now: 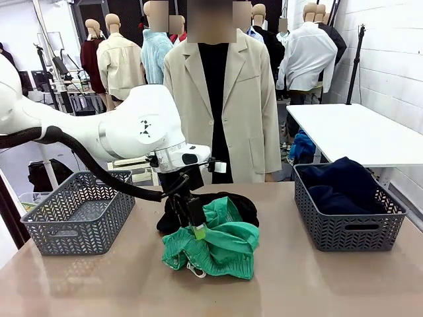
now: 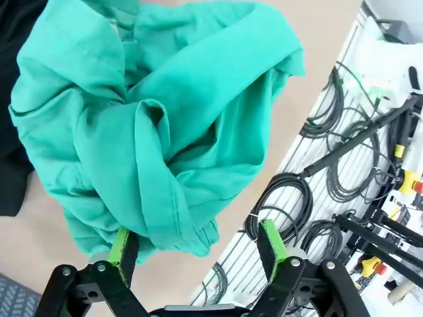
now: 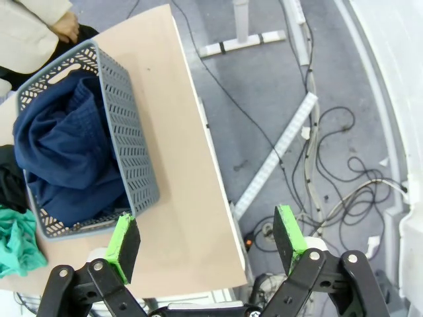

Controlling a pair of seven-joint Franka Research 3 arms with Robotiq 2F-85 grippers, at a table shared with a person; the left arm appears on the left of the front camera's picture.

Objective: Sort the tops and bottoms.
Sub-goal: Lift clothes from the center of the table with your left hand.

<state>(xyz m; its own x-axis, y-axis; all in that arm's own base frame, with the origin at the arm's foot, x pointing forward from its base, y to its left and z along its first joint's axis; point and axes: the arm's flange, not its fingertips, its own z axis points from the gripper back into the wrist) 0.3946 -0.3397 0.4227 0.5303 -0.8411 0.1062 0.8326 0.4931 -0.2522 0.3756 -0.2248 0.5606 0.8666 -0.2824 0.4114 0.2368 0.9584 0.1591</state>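
Step in hand, as we judged it: picking the green garment (image 1: 218, 247) up from the middle of the surface (image 1: 297, 284) for sorting.

State noted:
- The left claw (image 2: 197, 243) was released, jaws wide, poised low over the near-left part of the green garment. One raised fold lay between its pads in the left wrist view. We could not tell from that view whether the pads were already touching cloth.
- The right claw (image 3: 206, 241) was also released and grasped nothing. It hung out past the surface's right edge, above the floor, looking down on the right basket (image 3: 125, 132).
- The green garment lay crumpled at centre, its far edge against the black garment (image 1: 246, 205) just behind it.
- The navy garment (image 1: 340, 185) was heaped in the right basket, and the left basket (image 1: 79, 224) held nothing.

How we judged the step best done:
- Lower the left claw until the fold sits deep between the pads.
- Clench on several layers, not one thin edge, since soft cloth slips.
- Lift straight up until the hem and the white drawstring (image 1: 192, 269) clear both the surface and the black garment, so the latter is not dragged along.
- Carry it high enough that the trailing cloth passes over the basket rim without snagging.
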